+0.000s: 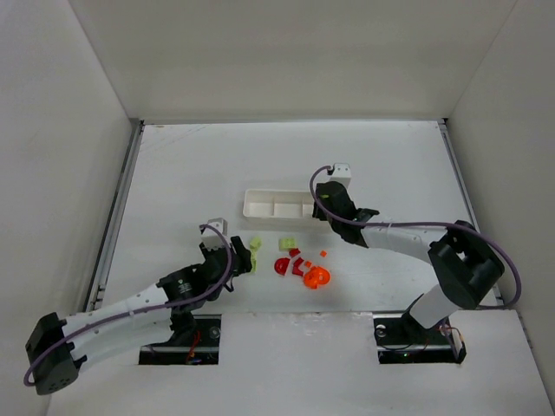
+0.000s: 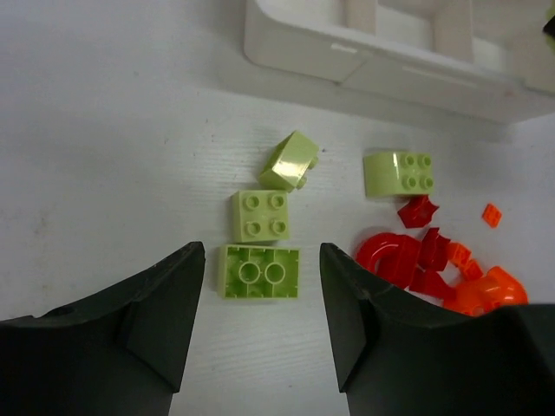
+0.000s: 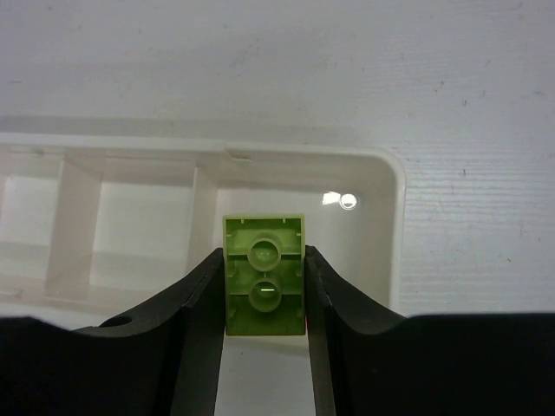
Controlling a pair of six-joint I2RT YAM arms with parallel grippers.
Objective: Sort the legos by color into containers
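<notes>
One green brick (image 3: 264, 232), pinched in the right end effector (image 3: 264, 269), hangs over the seemingly empty tray (image 3: 397, 234); left end effector (image 2: 260, 253) gapes above and short of a second brick (image 2: 258, 273); others unsorted.

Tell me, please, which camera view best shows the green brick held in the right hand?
The right wrist view: the green brick sits centred and large, hollow underside facing the camera, clamped in the right hand over the tray. The top external view hides it under that hand; the left wrist view misses it altogether.
</notes>
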